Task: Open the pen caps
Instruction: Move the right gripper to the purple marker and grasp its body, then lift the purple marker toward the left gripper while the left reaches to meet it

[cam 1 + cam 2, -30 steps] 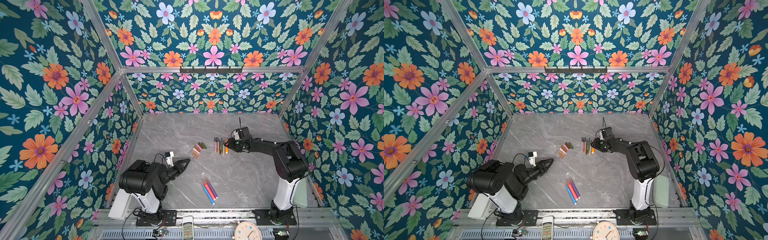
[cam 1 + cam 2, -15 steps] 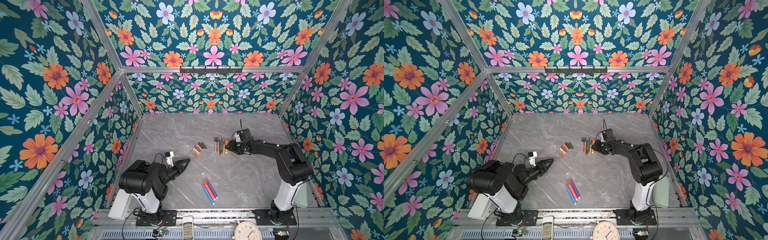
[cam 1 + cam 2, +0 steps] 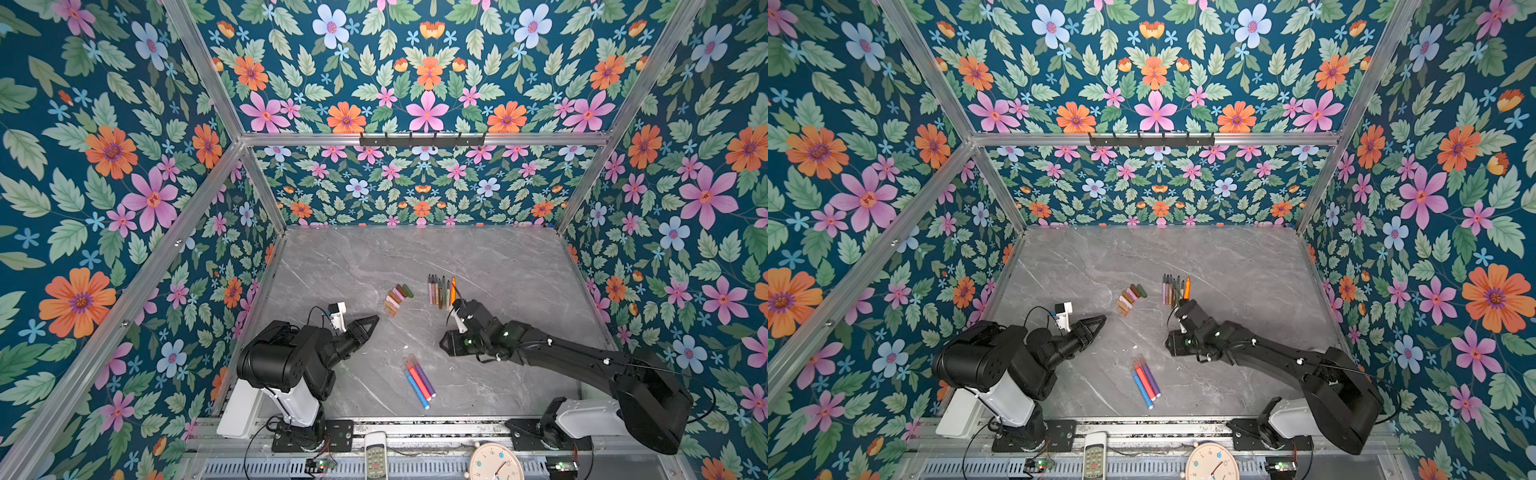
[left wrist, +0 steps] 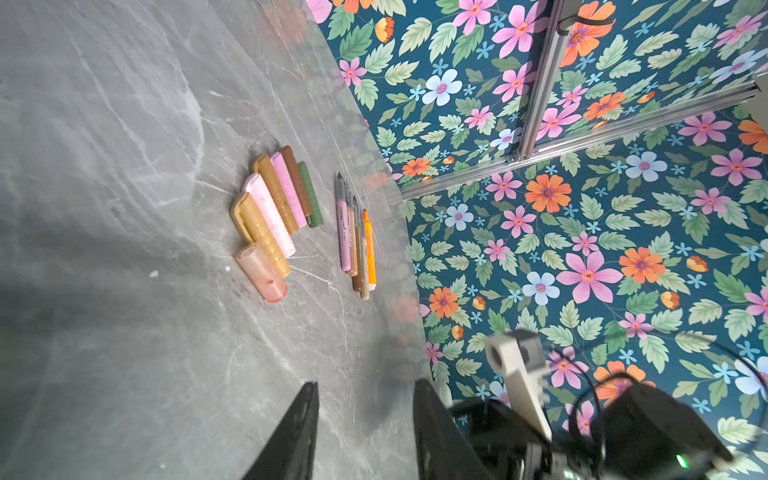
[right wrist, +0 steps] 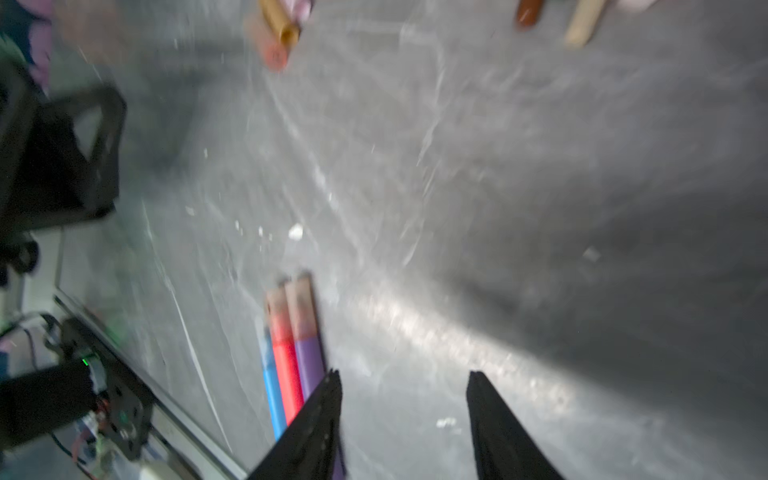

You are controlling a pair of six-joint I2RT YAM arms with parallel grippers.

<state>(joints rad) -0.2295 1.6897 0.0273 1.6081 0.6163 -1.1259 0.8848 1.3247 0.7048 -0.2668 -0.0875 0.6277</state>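
Pen caps (image 3: 397,297), stubby green, brown, pink and tan, lie fanned side by side at centre frame in both top views, three capped pens (image 3: 419,380) lower centre. Right gripper (image 5: 403,376), arm stretched out, hovers near those, jaws parted, empty; left gripper (image 4: 365,384) half-open, empty too.

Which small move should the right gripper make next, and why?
Probably shift the right gripper sideways until the purple pen lies between its jaws. The jaws are open and empty, and this pen, nearest them, has its cap on.
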